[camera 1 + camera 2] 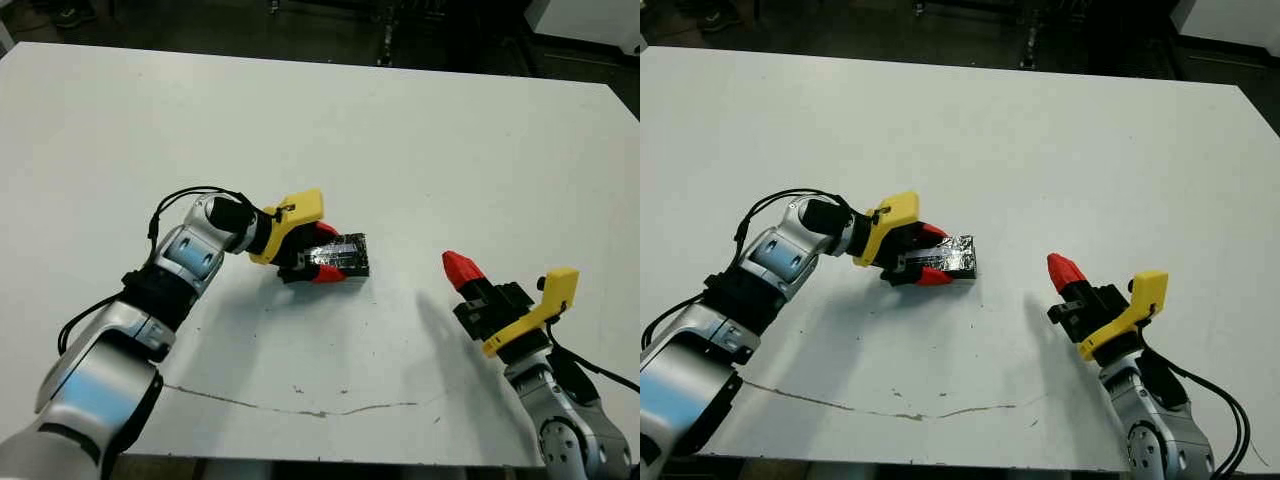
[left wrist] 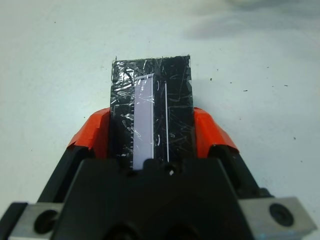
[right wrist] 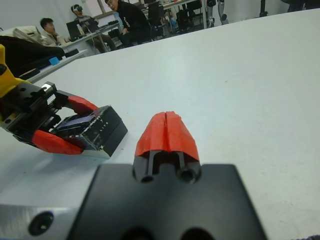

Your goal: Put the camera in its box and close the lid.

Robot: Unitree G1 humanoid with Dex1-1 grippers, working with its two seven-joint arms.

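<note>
The closed box, black with silvery speckles and a pale strip along its top, lies flat on the white table (image 1: 400, 140) near the middle. My left gripper (image 1: 328, 252) is shut on the box, one red finger (image 2: 95, 130) pressed against each long side. In the right wrist view the box (image 3: 102, 131) looks like a thick black block resting on the table. The camera is hidden. My right gripper (image 1: 458, 268) hovers to the right of the box, well apart from it, shut with nothing between its red tips.
A thin dark crack line (image 1: 300, 408) runs across the table near its front edge. Beyond the far edge, people (image 3: 127, 20) sit at desks in the right wrist view.
</note>
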